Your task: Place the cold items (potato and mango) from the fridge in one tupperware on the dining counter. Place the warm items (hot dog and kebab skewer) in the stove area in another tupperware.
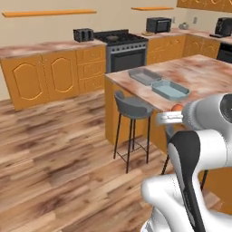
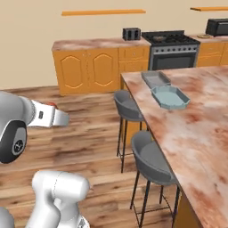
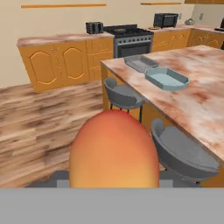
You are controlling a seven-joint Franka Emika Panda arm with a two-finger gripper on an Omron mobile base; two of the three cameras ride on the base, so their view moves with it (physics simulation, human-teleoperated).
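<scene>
An orange-and-yellow mango [image 3: 113,151] sits between my fingers and takes up the lower middle of the hand view. From the left base view it peeks out as an orange spot [image 1: 177,108] beside my gripper [image 1: 166,119], which is shut on it in the air, off the near-left edge of the dining counter [image 1: 206,72]. Two empty tupperwares lie side by side on that counter: a grey one [image 1: 145,75] and a light-blue one [image 1: 170,89], both ahead of the mango. The stove [image 1: 122,45] stands at the back wall. Potato, hot dog, kebab skewer and fridge are out of view.
Two grey bar stools [image 1: 132,108] [image 2: 153,162] stand along the counter's side, under and beside the gripper. Orange cabinets [image 1: 50,74] line the back wall with a toaster [image 1: 83,34] and a microwave [image 1: 158,24]. Open wooden floor [image 1: 59,154] lies to the left.
</scene>
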